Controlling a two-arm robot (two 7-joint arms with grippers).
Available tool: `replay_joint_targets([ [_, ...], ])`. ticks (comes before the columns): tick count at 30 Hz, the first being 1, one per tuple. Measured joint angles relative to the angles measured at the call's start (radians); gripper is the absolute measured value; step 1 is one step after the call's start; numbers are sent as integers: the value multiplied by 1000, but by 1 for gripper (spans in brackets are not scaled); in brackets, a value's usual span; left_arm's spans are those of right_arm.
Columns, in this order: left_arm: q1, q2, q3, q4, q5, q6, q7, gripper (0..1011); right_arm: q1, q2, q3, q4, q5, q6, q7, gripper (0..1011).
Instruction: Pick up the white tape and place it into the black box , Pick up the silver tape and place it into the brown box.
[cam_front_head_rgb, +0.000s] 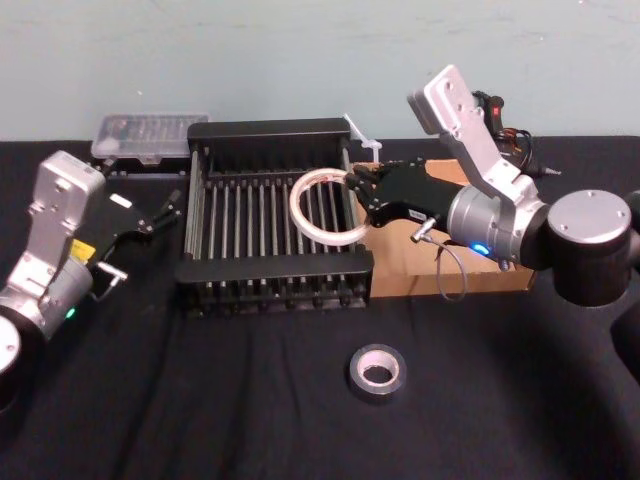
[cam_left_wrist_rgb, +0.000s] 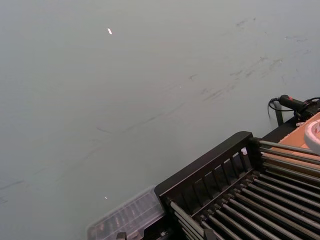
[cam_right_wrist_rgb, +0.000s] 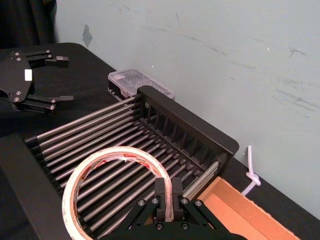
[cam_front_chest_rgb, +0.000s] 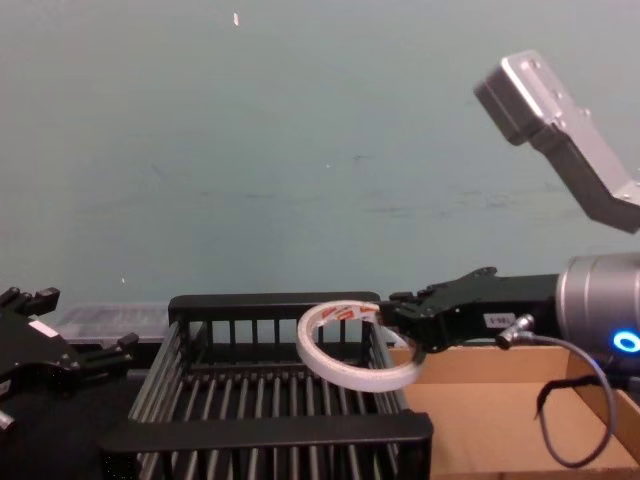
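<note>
The white tape (cam_front_head_rgb: 322, 208) is a thin ring with red print inside, hanging tilted over the right side of the black box (cam_front_head_rgb: 270, 270). My right gripper (cam_front_head_rgb: 350, 180) is shut on the ring's rim; the wrist view shows its fingers (cam_right_wrist_rgb: 175, 190) pinching the white tape (cam_right_wrist_rgb: 112, 185) above the crate's bars (cam_right_wrist_rgb: 100, 135). From the chest, the ring (cam_front_chest_rgb: 350, 350) hangs just above the crate rim (cam_front_chest_rgb: 270, 430). The silver tape (cam_front_head_rgb: 377, 371) lies flat on the black cloth in front. The brown box (cam_front_head_rgb: 490, 278) sits right of the crate, under my right arm. My left gripper (cam_front_head_rgb: 160, 208) stands open left of the crate.
A clear plastic case (cam_front_head_rgb: 150, 135) lies behind the crate's left corner. A white tie (cam_front_head_rgb: 358, 130) sticks up behind its right corner. The pale wall stands close behind the table. Black cloth (cam_front_head_rgb: 200, 400) covers the table front.
</note>
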Motion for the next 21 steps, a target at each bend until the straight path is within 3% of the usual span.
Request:
replay_joint_targets([
  [21, 0, 0, 0, 0, 0, 0, 0, 1001, 68, -73, -19, 138, -48, -19, -7, 86],
])
